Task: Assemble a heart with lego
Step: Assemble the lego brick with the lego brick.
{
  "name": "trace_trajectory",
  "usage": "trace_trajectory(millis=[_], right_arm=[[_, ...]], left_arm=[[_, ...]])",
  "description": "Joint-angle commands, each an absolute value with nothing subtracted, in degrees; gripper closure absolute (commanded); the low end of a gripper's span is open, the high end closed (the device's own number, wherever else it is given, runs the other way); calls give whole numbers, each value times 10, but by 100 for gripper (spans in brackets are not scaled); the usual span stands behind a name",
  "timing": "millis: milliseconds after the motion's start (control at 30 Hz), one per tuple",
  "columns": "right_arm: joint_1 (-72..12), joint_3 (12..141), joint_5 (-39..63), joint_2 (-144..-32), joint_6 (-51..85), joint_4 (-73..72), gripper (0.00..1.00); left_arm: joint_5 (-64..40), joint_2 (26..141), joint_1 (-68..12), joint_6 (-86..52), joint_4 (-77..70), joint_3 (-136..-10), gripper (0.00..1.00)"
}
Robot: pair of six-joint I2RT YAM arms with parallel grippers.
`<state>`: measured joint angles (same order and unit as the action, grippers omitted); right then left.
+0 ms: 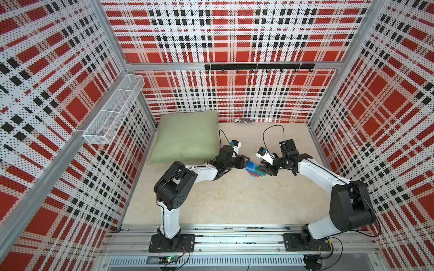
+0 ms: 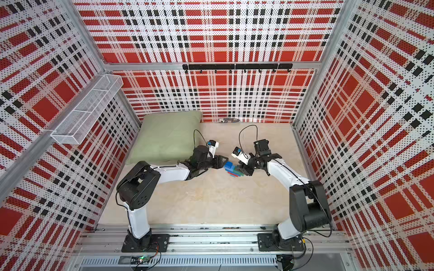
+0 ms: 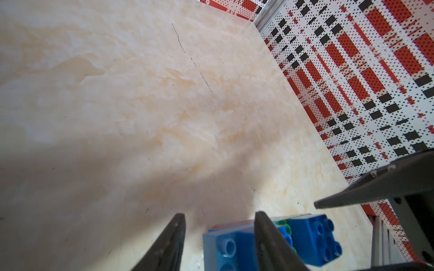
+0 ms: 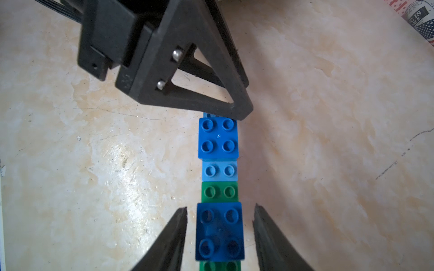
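The heart is a small stepped cluster of blue, green and red lego on the table between my two grippers, seen in both top views. My left gripper is at its left end, open. A blue brick lies between its fingers, against one and clear of the other. My right gripper is open and straddles a dark blue brick, with a gap on each side. Beyond it run green, light blue and blue studded bricks.
A green pillow lies at the back left, close behind the left arm. A small printed item rests at the back wall. A wire mesh basket hangs on the left wall and a black hook rail on the back wall.
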<state>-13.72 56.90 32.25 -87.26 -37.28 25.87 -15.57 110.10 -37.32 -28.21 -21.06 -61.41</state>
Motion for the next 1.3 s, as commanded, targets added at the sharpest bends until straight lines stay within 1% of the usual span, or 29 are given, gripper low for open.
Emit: trace_trajectory(millis=[0, 100, 200, 367, 967, 1267], right_arm=[[-136, 570, 322, -876, -380, 271, 51], [-135, 567, 325, -876, -381, 272, 53], [-134, 567, 326, -877, -379, 272, 57], [-131, 567, 326, -881, -379, 279, 61], [-127, 550, 333, -878, -376, 294, 63], [-135, 530, 316, -836, -362, 261, 63]], left_arm=[[-151, 1101, -375, -273, -207, -630, 48], [-151, 1103, -375, -272, -206, -630, 48], [-150, 1103, -374, -272, -205, -630, 48], [-149, 1103, -375, -271, -205, -628, 48], [-139, 1113, -372, -274, -198, -628, 48], [-135, 1114, -376, -276, -198, -630, 48]])
